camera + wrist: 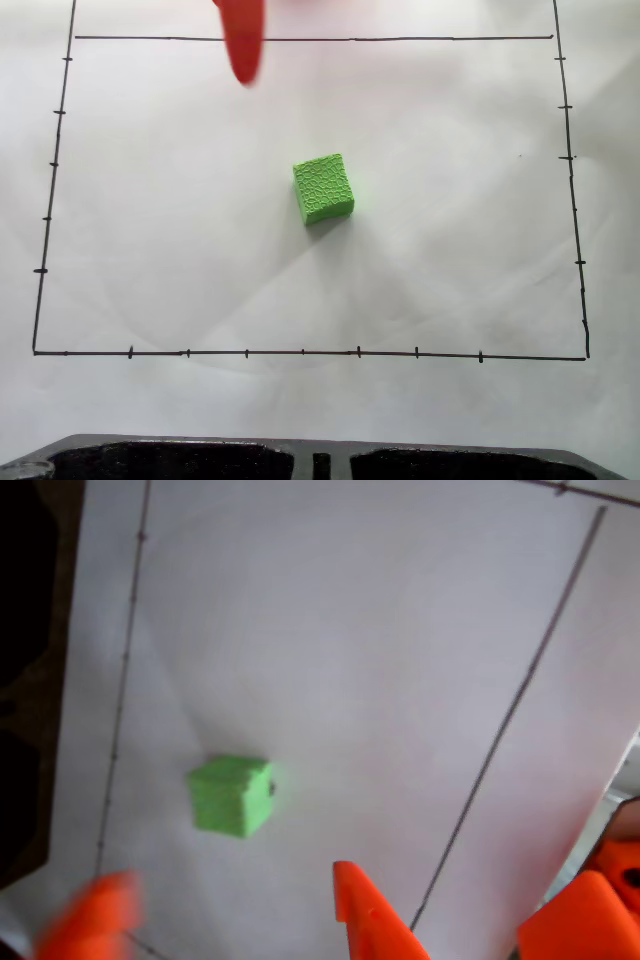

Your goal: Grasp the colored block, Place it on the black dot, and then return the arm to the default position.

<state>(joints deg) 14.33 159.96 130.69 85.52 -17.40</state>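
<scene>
Colored block [323,187] sat upright on white paper [180,220] inside inked border lines [300,352], near their middle, jaws [235,910] spread wide, empty, raised well apart from block, orange finger [243,40] blurred.

The colored block [323,187] is bright green, and its top has a pattern of tiny cracks. In the wrist view the block [230,795] looks a softer, blurry green with a small dark spot at one edge. The paper [180,200] is white. Thin black lines [300,352] with little black tick marks are drawn on it like a frame. The finger [242,40] of the arm is red in the fixed view. In the wrist view the fingers [375,920] look bright orange. A black thing [170,460] sits at the bottom edge of the fixed view.
</scene>
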